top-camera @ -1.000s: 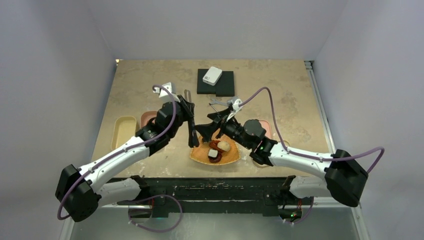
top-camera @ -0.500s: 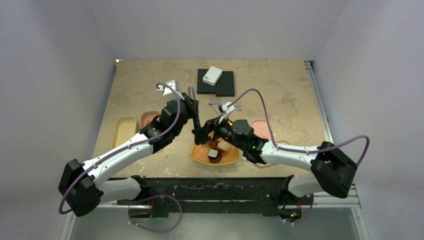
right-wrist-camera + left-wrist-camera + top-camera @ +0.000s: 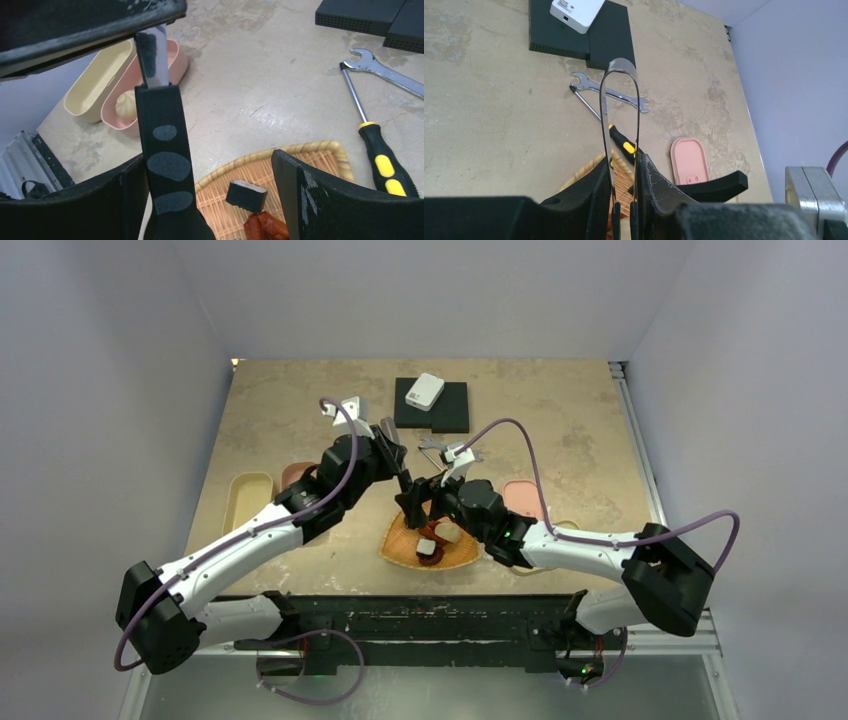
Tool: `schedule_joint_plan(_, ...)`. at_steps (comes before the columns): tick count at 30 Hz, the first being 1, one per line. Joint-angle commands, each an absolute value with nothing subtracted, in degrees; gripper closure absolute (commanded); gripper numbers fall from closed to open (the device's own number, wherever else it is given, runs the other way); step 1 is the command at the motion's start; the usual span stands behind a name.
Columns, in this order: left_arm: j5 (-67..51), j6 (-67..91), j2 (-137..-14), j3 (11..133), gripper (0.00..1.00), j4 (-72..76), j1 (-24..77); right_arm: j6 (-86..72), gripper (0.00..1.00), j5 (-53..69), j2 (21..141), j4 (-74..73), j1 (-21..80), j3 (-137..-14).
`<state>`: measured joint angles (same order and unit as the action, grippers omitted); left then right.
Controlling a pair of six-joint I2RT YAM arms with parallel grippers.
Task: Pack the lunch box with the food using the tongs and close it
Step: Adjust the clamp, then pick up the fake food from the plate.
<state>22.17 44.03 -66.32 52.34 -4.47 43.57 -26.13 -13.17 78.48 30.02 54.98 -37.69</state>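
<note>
Currently the pink lunch box [image 3: 175,60] holds a bun [image 3: 125,106], shown by right wrist only; left gripper [image 3: 624,200] squeezes tongs [image 3: 622,60] nearly together.

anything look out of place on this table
Yes: a silver wrench and a yellow-and-black screwdriver lie on the table beside the woven food tray. Workshop tools look odd beside a lunch-packing setup. Nothing looks spilled or damaged.
</note>
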Motion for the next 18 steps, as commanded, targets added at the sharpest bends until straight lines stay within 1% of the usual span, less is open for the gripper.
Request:
schedule_joint_plan(1, 18.43, 44.37, -63.72, 55.12, 0.83, -6.84, 43.81, -23.5, 0.12, -16.24, 77.35, 29.71, 53.92, -38.02)
schedule_joint_plan(10, 20.72, 43.35, -61.46, 52.6, 0.85, -7.2, 43.77, -21.27, 0.14, -13.78, 76.33, 30.3, 53.61, -37.54)
schedule_joint_plan(14, 23.13, 41.95, -60.74, 47.65, 0.88, -1.29, 43.98, -18.84, 0.1, -11.61, 72.34, 30.9, 53.63, -36.77)
schedule_joint_plan(18, 28.21, 38.63, -60.1, 43.21, 0.89, 8.2, 45.82, -16.48, 0.07, -8.57, 66.98, 30.96, 53.7, -34.91)
